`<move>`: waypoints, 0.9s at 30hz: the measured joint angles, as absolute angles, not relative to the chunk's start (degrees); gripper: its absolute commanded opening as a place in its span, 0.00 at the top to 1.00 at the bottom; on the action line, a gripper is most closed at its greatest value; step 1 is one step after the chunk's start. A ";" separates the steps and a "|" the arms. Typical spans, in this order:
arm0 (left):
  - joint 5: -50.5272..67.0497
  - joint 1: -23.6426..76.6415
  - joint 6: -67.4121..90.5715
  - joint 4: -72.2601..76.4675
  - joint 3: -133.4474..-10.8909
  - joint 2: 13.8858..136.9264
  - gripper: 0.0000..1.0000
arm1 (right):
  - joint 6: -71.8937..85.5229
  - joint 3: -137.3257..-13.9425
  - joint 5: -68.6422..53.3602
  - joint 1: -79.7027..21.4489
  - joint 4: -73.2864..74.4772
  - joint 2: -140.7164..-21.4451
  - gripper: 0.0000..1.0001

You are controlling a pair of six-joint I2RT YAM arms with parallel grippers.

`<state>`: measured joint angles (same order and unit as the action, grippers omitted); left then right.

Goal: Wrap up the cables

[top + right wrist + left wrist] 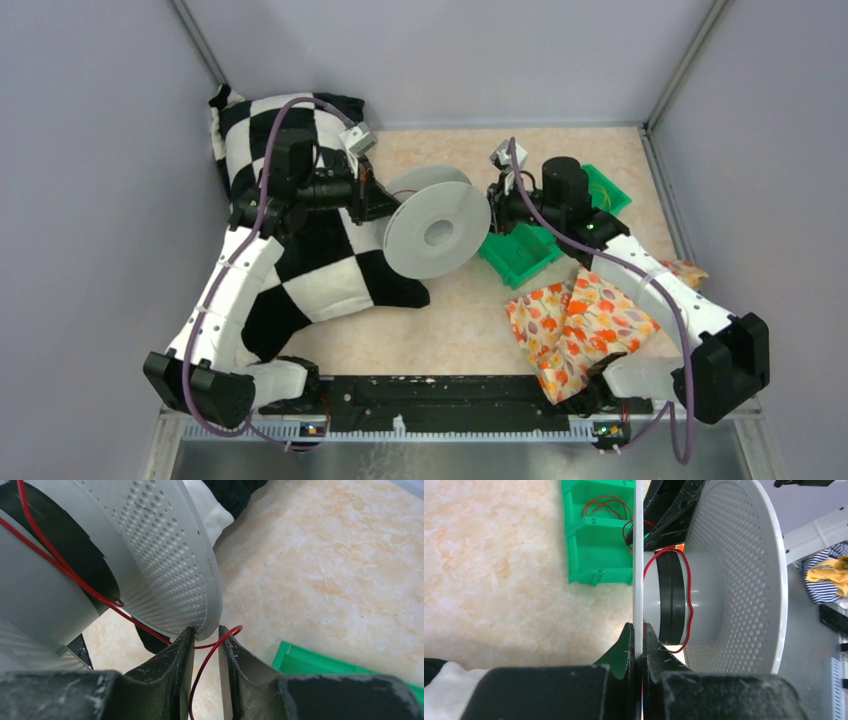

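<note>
A marbled beige tabletop [455, 325] carries a black-and-white checkered cloth [320, 280] and an orange floral cloth [575, 325]. The left gripper [638, 630] clamps the thin rim of a grey plastic spool [437, 232]. Its flanges are perforated with small holes, and a black band circles its smooth hub. Green plastic bins [599, 555] lie beside it, one holding loose red coils. A hair-thin red cable [689, 605] loops round the hub and threads the narrow gap of the right gripper [206, 635]. It is not pinched there.
</note>
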<state>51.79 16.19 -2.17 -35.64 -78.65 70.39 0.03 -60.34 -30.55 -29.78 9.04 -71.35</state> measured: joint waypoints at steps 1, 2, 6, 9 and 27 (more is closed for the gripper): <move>52.56 16.10 -1.32 -34.96 -78.78 70.46 1.00 | 0.80 -59.57 -30.94 -29.69 8.05 -71.11 0.69; 53.34 15.79 -0.40 -34.41 -78.83 70.65 1.00 | 1.65 -58.76 -31.24 -29.63 6.98 -70.87 0.65; 55.75 14.37 2.31 -32.97 -78.83 71.59 1.00 | 5.19 -55.27 -31.22 -29.06 3.01 -69.84 0.48; 57.19 13.47 4.38 -31.75 -78.83 71.77 1.00 | 7.46 -52.38 -30.33 -28.93 -0.16 -68.60 0.41; 37.45 7.75 20.12 -25.15 -89.69 70.78 1.00 | 4.32 -43.70 -19.62 -29.23 -0.40 -61.41 0.30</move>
